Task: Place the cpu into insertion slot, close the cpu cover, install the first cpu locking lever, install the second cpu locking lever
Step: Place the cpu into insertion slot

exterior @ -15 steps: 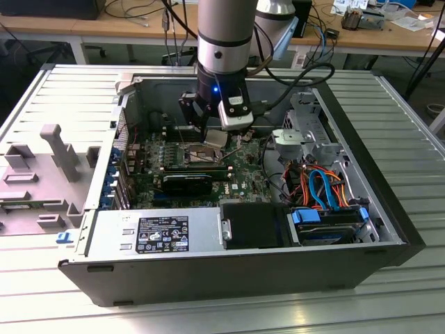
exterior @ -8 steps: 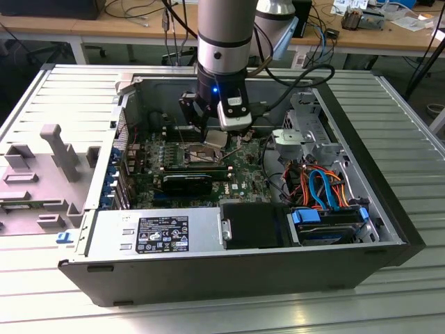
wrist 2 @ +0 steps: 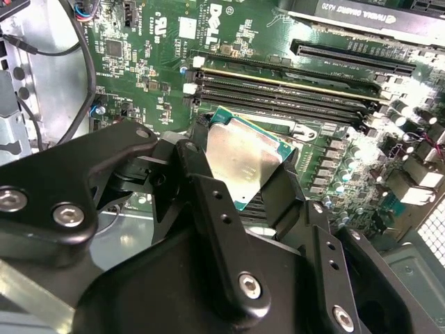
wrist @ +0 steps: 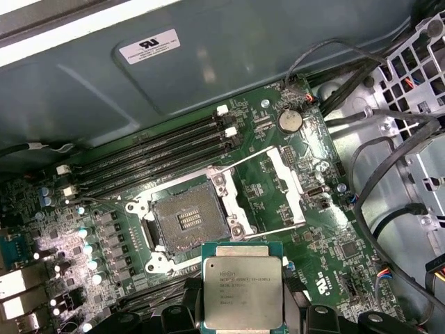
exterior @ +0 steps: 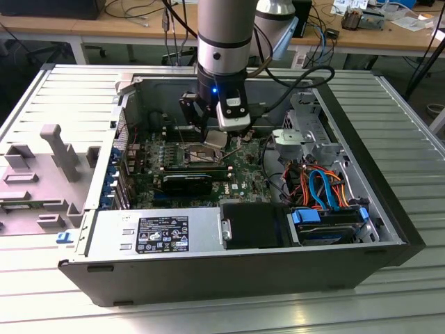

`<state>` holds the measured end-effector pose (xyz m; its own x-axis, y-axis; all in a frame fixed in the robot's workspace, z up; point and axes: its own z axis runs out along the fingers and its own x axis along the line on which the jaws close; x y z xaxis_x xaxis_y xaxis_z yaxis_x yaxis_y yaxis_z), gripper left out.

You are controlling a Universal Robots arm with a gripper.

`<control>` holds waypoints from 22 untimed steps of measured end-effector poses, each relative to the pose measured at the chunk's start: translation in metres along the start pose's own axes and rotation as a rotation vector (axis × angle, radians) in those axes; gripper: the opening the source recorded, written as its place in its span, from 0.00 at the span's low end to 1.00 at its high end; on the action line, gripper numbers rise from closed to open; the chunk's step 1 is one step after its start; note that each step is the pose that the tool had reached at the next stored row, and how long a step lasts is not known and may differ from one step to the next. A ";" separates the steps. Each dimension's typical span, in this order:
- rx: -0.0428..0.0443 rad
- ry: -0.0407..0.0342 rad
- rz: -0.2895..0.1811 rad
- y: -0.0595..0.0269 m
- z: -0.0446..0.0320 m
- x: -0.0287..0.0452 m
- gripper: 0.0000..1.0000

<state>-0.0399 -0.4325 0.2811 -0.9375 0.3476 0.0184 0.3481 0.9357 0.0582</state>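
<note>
My gripper (wrist 2: 242, 170) is shut on the cpu (wrist 2: 240, 153), a flat square chip with a dull silver top, clamped by its edges between the black fingers (wrist 2: 198, 163). In the exterior view the gripper (exterior: 213, 141) hangs inside the computer case, just above the green board. In the first wrist view the cpu (wrist: 242, 292) hovers beside the insertion slot (wrist: 189, 221), which lies bare with its dark contact field showing. The cpu cover (wrist: 281, 186) is swung back off the slot. Thin wire locking levers (wrist: 104, 202) stand released beside it.
Long memory slots (wrist: 160, 146) run beside the slot. A black card (exterior: 186, 184) sits on the near side, then the power supply (exterior: 156, 233). Drive bay and coloured cables (exterior: 323, 191) fill the exterior view's right. The case walls (exterior: 104, 174) ring the board.
</note>
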 end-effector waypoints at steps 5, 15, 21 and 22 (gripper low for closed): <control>-0.0001 -0.0005 0.008 0.0000 0.0005 0.0000 0.55; -0.0004 -0.0017 0.029 -0.0001 0.0015 0.0000 0.55; -0.0007 -0.0023 0.039 -0.0001 0.0019 0.0000 0.55; -0.0007 -0.0024 0.041 -0.0001 0.0020 0.0000 0.55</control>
<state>-0.0399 -0.4325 0.2792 -0.9223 0.3861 0.0184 0.3865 0.9205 0.0581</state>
